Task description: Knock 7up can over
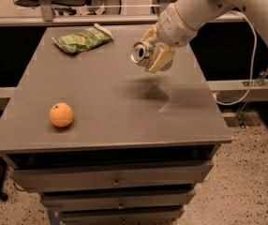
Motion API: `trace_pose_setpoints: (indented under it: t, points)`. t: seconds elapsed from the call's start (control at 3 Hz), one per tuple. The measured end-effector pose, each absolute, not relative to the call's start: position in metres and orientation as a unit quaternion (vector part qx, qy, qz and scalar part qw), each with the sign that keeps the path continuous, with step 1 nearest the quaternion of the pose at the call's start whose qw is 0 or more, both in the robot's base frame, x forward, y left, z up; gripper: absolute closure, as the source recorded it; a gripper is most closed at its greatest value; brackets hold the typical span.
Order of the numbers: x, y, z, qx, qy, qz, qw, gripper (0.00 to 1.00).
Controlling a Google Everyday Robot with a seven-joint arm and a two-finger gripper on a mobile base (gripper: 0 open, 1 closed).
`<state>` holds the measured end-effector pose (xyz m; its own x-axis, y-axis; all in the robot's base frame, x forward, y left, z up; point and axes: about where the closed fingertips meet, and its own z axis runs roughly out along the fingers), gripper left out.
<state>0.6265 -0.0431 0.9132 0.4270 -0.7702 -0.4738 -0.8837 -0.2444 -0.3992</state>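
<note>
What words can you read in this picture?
Small silver drink can, tilted in the robot's hand above the grey table: lettering too small to read.
Green crinkled snack bag: print too small to read.
Round orange fruit: no text.

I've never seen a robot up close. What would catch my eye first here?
The white arm's claw is clamped on a silver 7up can, tilted and held in the air over the far right part of the grey table, with its shadow below. An orange sits alone near the front left. A green snack bag lies towards the far left corner.
</note>
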Motion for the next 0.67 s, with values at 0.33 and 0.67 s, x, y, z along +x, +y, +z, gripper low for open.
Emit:
trace_pose_setpoints:
  t: [0.33, 0.67]
  points:
    - [0.610, -0.040, 0.886, -0.838, 0.487, 0.013, 0.245, 1.00]
    - [0.598, -0.041, 0.862, -0.870, 0.456, -0.027, 0.185, 1.00]
